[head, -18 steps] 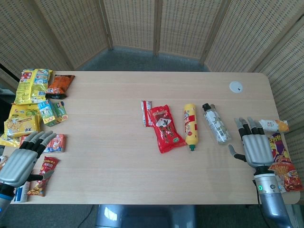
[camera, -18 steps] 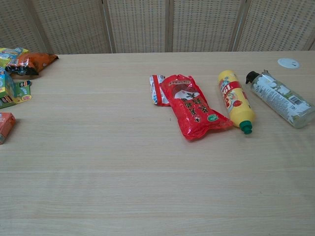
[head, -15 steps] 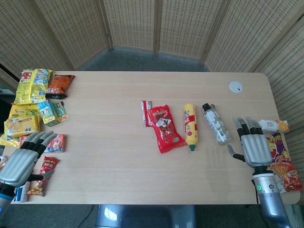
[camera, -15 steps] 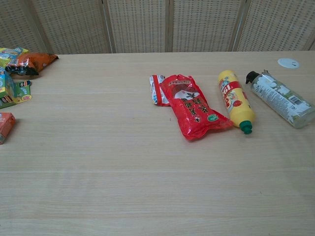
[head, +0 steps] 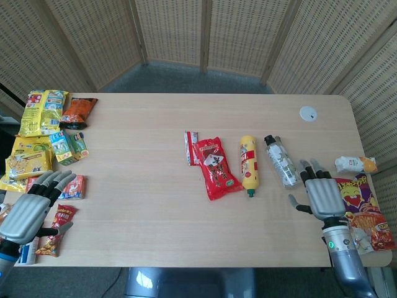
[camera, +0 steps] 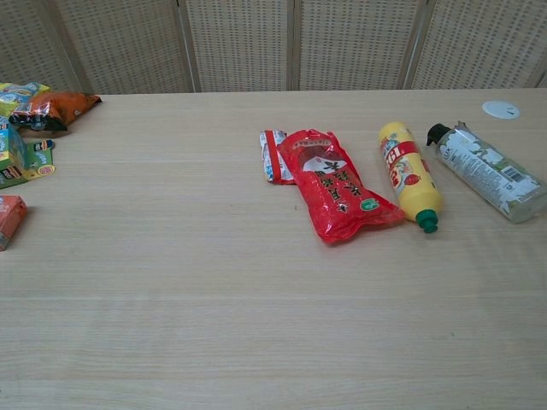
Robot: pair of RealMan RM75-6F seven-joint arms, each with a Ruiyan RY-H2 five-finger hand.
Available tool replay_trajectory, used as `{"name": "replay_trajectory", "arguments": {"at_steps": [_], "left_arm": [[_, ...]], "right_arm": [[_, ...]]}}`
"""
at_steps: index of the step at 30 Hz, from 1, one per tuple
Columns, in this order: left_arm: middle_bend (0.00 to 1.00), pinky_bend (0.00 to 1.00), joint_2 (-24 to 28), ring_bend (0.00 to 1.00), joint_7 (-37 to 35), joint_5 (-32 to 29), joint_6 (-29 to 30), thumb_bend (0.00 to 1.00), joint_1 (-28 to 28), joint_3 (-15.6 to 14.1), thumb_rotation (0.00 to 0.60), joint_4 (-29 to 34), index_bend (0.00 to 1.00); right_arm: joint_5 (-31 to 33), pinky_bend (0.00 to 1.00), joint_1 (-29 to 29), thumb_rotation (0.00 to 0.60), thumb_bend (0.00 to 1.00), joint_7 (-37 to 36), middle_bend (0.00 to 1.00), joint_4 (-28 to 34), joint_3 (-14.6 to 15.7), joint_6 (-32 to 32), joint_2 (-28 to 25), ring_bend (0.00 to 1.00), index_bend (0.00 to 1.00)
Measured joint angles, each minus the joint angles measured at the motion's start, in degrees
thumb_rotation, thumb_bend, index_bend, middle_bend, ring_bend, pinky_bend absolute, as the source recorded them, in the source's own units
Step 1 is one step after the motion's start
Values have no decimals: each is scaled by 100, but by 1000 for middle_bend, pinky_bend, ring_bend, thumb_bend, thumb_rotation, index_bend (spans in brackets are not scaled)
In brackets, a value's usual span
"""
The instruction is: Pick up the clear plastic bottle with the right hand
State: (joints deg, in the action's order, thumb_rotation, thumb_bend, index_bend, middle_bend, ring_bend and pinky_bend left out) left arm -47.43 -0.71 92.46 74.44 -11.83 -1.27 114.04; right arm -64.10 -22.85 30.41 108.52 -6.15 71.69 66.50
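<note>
The right hand (head: 322, 195) hovers open, fingers apart, just beside the clear plastic bottle (head: 282, 161) — near the tabletop's (head: 149, 205) right edge.

The pale wood counter (head: 142, 205) carries a row at its middle: a small red-and-white sachet (head: 190, 147), a red snack bag (head: 214, 168), a yellow bottle (head: 249, 164) and the clear plastic bottle (head: 281, 161). Snack packets (head: 41, 112) crowd its left edge, and a white disc (head: 307, 113) lies at the far right.

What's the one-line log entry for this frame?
stage: approach | right hand: open, near the clear bottle, not touching | bottle: lying on table | left hand: open, idle
</note>
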Motion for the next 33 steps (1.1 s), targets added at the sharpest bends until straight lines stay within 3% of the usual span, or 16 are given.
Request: {"name": "replay_trajectory", "arguments": {"at_steps": [5,9,15,18,21,25,33], "left_arm": [[0,0,-79,0,-78,66,-24,216,-34,-13,600,-82,0],[0,0,-47,0,-68,114,31,214,-22,-27,600,-66,0],[0,0,41,0,-106,123,135,215,54,-71,600,-46,0],[0,0,24,0,-143,92,134,216,62,-77,600,-68,0],[0,0,-19,0,-169,95,104,215,42,-77,600,-99,0],[0,0,-42,0,-177,130,50,214,-3,-77,600,-111,0],[0,0,24,0,-218,142,103,216,26,-103,600,-95,0]], "right_arm": [[326,439,-379,419,363,19,265,-377,-74,-635,448,239,0],[482,466,-753,419,363,61,276,-889,-148,-1060,928,254,0],[551,363,-1097,415,358,223,246,-1421,-304,-1173,1165,194,0],[604,333,-1133,393,351,317,120,-1590,-351,-1077,1190,93,0],[746,216,-1155,377,338,400,7,-1803,-382,-1010,1263,1,0],[949,66,-1193,372,252,434,0,-2192,-401,-1042,1392,0,0],[1186,6,-1237,368,205,243,0,-3150,-408,-1246,1701,0,0]]}}
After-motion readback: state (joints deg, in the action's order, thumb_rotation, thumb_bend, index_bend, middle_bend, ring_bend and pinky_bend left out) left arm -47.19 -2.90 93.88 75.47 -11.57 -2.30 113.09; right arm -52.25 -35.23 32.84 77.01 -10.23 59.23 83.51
